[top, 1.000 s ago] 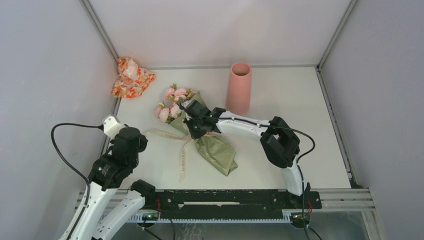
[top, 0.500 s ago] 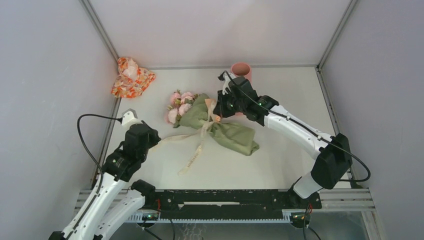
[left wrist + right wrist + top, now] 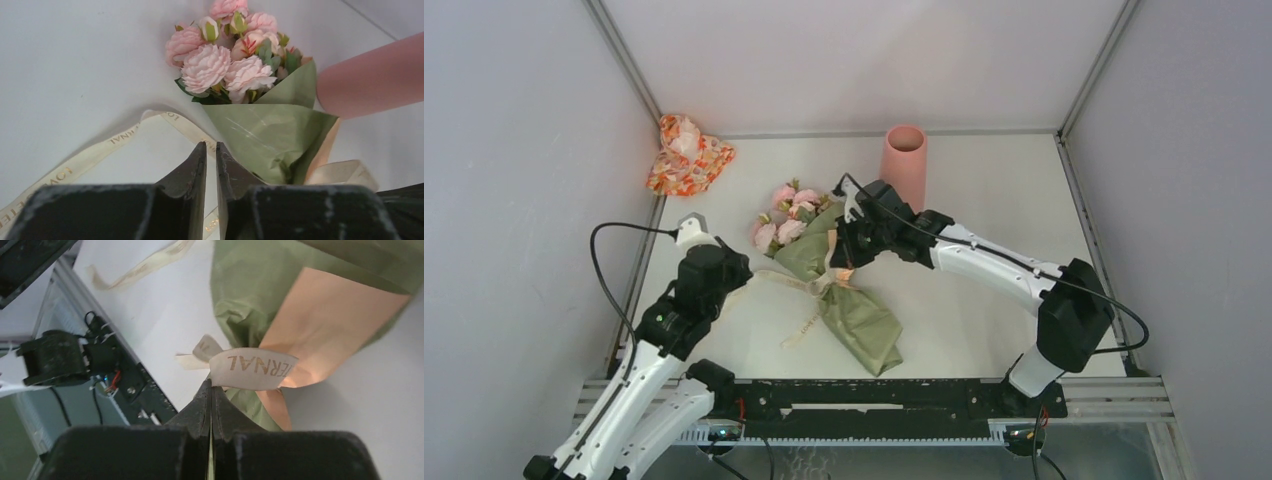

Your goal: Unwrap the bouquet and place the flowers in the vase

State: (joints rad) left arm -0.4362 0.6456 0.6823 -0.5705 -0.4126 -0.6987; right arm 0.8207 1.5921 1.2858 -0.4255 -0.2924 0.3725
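The bouquet (image 3: 859,320), an olive-green and tan-orange paper cone, lies mid-table with its narrow end toward the front rail. The pink flowers (image 3: 782,222) stick out of its wide end at the back left. My right gripper (image 3: 842,262) is at the cone's waist, shut on the cream ribbon (image 3: 252,369) looped there. My left gripper (image 3: 736,272) hovers over the ribbon's loose tail (image 3: 90,157), its jaws nearly closed with a thin gap and nothing pinched. The salmon-pink vase (image 3: 904,170) stands upright behind the bouquet, apart from it.
A small orange-and-white floral bundle (image 3: 687,153) sits in the back-left corner. Grey walls close in the table on three sides. A black rail (image 3: 874,395) runs along the front edge. The left arm's black cable (image 3: 614,260) loops beside the left wall.
The right arm swung the bouquet back toward the vase, then forward again, so its narrow end points to the front. The left arm moved up to the ribbon's tail, and its jaws narrowed.
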